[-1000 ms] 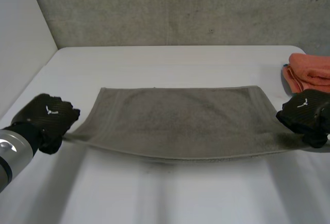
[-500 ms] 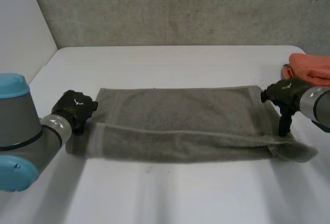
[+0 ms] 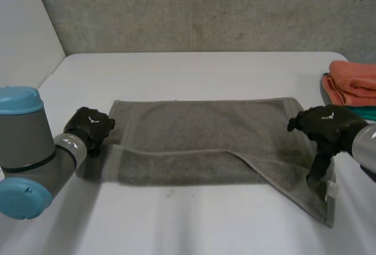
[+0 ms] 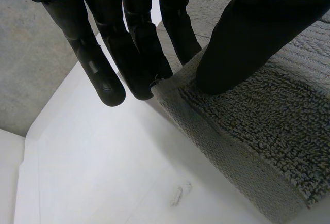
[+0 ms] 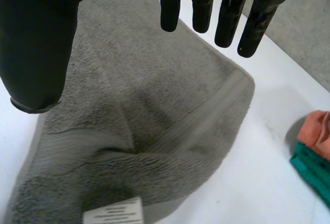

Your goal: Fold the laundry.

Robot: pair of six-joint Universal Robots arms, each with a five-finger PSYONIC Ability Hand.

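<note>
Looking down from the head view, the grey towel [image 3: 200,131] lies on the white table [image 3: 194,67] between the two hands. Its near edge is folded over at the left hand [image 3: 91,127], but lies flat and skewed below the right hand [image 3: 323,127]. An orange cloth [image 3: 352,81] sits just beyond the right hand.

From the left wrist, the thumb presses on the towel's folded corner, with straight fingers against its edge from the other side — a pinch, as far as I can judge.

From the right wrist, thumb and fingers hang spread and empty above the towel, whose white label [image 5: 112,214] lies under the palm.

Likely trouble: with that end loose, any pull by the left hand would drag the towel askew — the fold would set crooked unless the right corner is grasped.
</note>
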